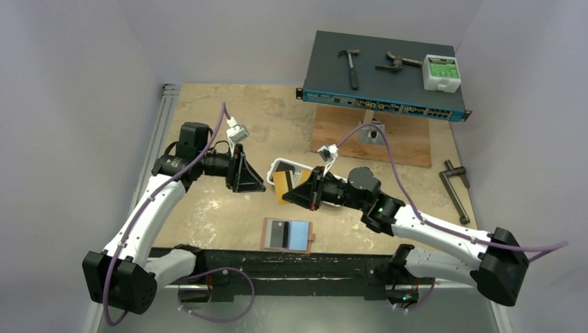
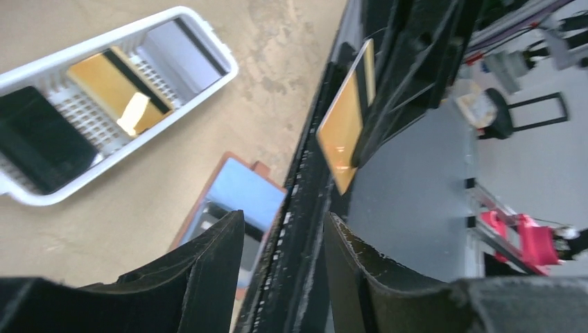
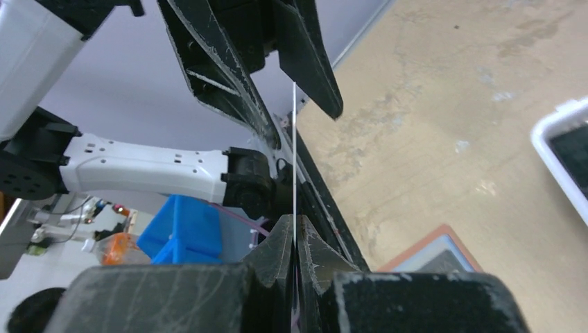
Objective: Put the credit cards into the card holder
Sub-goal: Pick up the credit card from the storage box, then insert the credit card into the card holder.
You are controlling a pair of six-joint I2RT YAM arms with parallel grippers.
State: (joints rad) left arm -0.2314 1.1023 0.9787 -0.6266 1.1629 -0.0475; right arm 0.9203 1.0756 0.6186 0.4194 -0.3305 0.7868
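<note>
Above the middle of the desk [image 1: 208, 125], near the white tray [image 1: 295, 166], my right jaws are closed on one orange card [image 1: 282, 186]. They pinch it by one edge and hold it up off the desk. From the right wrist camera I see this card only edge-on, as a thin line that rises straight out of the closed jaws.

My left jaws stand open with nothing between them. They point at the free edge of the orange card and are just beside it. I cannot tell if they touch it.

Inside the tray lie a second orange card [image 2: 111, 90] and a black card [image 2: 38, 139], side by side.

The card holder [image 1: 264, 236] lies flat on the desk, near the front edge, between the two arms and below the lifted card. A dark card [image 1: 276, 234] sits on its face. I cannot tell if it is pushed into its pockets.
</note>
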